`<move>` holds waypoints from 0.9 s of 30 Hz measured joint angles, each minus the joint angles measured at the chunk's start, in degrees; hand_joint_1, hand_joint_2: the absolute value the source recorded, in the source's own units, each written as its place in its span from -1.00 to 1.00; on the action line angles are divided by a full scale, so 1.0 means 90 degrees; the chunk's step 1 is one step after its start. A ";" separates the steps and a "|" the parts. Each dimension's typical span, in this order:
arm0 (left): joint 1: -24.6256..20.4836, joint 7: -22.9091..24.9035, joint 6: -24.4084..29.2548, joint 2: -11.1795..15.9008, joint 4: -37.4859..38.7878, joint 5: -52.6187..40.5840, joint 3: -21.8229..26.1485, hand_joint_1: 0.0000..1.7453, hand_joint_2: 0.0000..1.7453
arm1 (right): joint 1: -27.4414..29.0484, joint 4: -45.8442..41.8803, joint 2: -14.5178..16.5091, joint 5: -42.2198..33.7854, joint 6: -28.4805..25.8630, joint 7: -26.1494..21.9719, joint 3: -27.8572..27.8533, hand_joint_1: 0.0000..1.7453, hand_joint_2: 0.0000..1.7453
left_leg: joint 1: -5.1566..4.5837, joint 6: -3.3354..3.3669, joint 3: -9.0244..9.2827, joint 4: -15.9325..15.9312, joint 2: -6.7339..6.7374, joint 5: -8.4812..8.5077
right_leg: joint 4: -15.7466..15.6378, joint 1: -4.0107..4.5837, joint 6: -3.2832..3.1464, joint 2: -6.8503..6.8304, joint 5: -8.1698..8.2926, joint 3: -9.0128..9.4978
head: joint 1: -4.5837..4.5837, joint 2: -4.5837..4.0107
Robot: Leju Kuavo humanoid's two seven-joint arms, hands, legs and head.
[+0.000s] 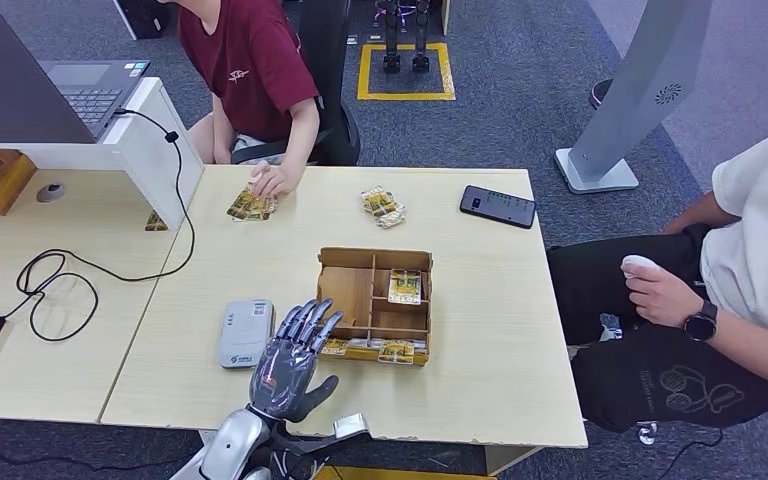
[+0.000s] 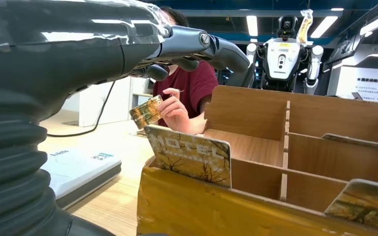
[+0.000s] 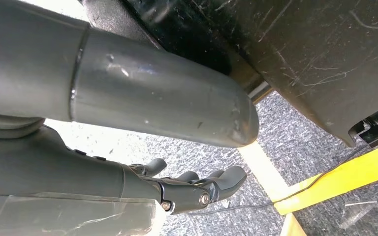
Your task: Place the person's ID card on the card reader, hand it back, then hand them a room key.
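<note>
Left robot hand [image 1: 295,352] hovers over the near part of the table [image 1: 480,330], fingers spread, holding nothing. It lies between the card reader [image 1: 245,332] at its 9 o'clock and the wooden organiser box [image 1: 375,303] at its 3 o'clock. Right robot hand [image 3: 197,184] hangs by the robot's side above the floor, fingers loosely extended and apart, nothing in them.

ID card [image 1: 251,204]: the card at the far table edge, at 12 o'clock from the left robot hand, under the hand of the seated person [image 1: 255,60] in the dark red shirt, is judged to be it. In the left wrist view that person lifts a card [image 2: 146,111] off the table, pinched at one edge. Whether it is the ID card or a room key cannot be confirmed; the print looks alike.

Room keys: one card [image 1: 404,286] stands in a rear compartment, others [image 1: 380,349] sit along the front slot; one reads "HOTEL" [image 2: 189,153].

Handling assessment: cards appear thin, light, stiff and smooth, so likely slippery and hard to lift when flat. Recommend pinching a free edge across both faces, on an offered or upright card
</note>
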 joint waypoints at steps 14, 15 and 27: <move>-0.0002 -0.0108 -0.0039 -0.0071 -0.0001 0.0289 0.0047 1.00 1.00 | 0.0000 0.0000 0.0000 0.0043 -0.0006 0.0001 -0.0002 -1.00 -1.00 | 0.0000 0.0000 0.0000 0.0000 0.0000 0.0000 | 0.0000 0.0000 0.0000 0.0000 0.0000 0.0000 | -0.0001 0.0000; -0.0002 -0.0115 -0.0040 -0.0071 -0.0001 0.0312 0.0048 1.00 1.00 | 0.0001 0.0000 0.0000 0.0058 -0.0006 0.0002 -0.0002 -1.00 -1.00 | 0.0000 0.0000 0.0000 0.0000 0.0000 0.0000 | 0.0000 0.0000 0.0000 0.0000 0.0000 0.0000 | -0.0001 0.0000; -0.0010 -0.0360 -0.0132 -0.0131 -0.0001 0.0873 0.0160 1.00 1.00 | -0.0005 0.0000 0.0000 0.0068 -0.0020 0.0003 -0.0011 -1.00 -1.00 | 0.0000 0.0000 0.0000 0.0000 0.0000 0.0000 | 0.0000 0.0000 0.0000 0.0000 0.0000 0.0000 | -0.0001 0.0000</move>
